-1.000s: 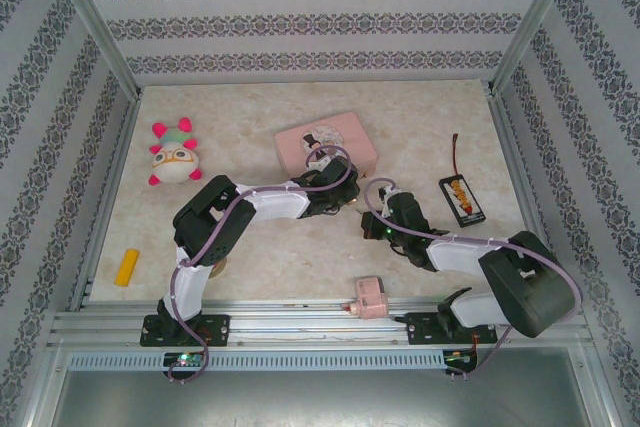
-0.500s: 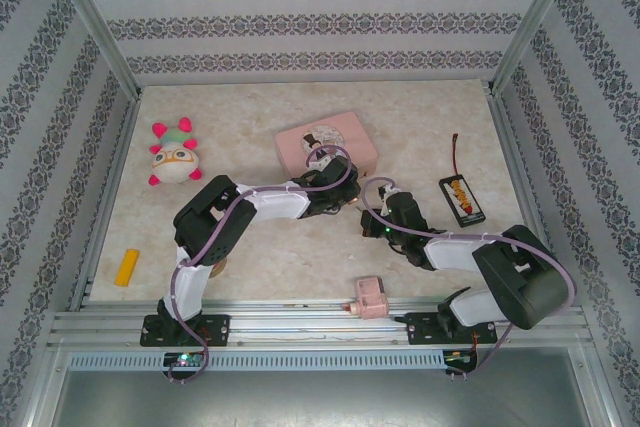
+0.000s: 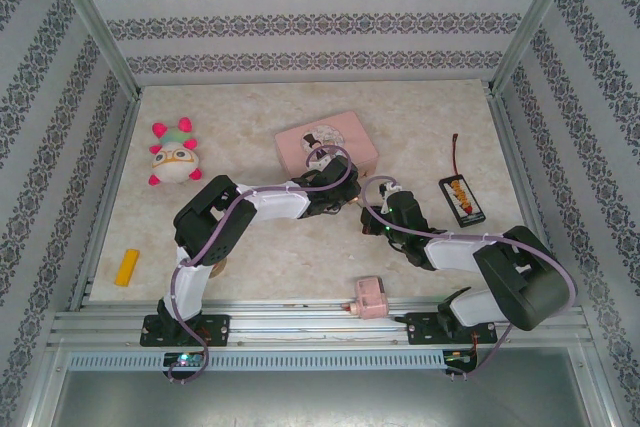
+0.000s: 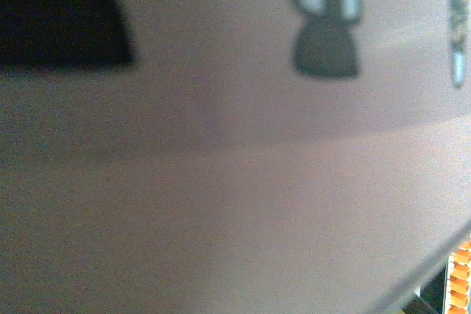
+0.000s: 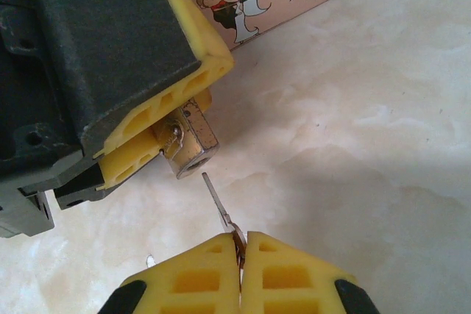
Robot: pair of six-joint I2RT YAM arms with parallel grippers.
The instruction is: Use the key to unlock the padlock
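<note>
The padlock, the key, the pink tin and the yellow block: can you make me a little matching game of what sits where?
Things:
1. padlock
2. key
3. pink tin box
4. yellow block

Places:
A. lying near the left edge of the table
B. pinched in the shut right gripper
C. lying flat at the far middle of the table
D. clamped in the left gripper

Pairs: 1-D, 2-B, 3-C, 4-A.
</note>
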